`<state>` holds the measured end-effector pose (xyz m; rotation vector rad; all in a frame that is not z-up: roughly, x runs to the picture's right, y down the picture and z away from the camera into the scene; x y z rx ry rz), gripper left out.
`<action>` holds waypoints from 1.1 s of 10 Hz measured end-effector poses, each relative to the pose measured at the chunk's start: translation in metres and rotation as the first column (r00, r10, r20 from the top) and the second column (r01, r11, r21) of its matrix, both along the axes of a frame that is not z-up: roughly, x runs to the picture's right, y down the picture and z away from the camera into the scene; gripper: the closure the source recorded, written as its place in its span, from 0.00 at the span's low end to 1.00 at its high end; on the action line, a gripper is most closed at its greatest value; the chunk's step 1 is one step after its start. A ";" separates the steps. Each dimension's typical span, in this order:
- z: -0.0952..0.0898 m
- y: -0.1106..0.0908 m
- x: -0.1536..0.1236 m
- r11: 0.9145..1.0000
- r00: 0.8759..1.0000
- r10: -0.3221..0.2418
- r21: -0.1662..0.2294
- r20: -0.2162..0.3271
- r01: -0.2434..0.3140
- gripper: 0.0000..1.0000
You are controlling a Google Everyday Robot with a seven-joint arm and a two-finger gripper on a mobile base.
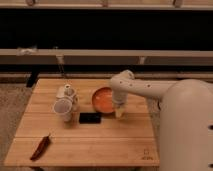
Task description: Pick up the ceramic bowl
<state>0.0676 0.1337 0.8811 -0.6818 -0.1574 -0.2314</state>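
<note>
Camera view: plank wooden table [90, 145], 1 white arm [145, 90] angled down over it, gripper [119, 111] at the right rim of the ceramic bowl [102, 100], mid-table; can't tell if it's spread or clamped. Bowl is shallow, round, glossy orange-red. Risk: a glazed rim likely slips in a thin pinch, or the bowl skids into the flat black slab [90, 118] or white cup [63, 109].

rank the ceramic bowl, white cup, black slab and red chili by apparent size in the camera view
1. ceramic bowl
2. white cup
3. black slab and red chili: look alike, and the chili lies nearer, so unranked.
The tool sits at the bowl's right rim.
</note>
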 end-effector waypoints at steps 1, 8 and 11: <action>0.000 0.001 -0.001 1.000 1.000 -0.001 -0.002 0.006 0.001 0.69; -0.017 -0.020 0.012 0.998 0.999 0.052 0.048 -0.003 -0.052 0.80; -0.031 -0.041 0.014 0.993 0.998 0.063 0.100 0.008 -0.064 0.80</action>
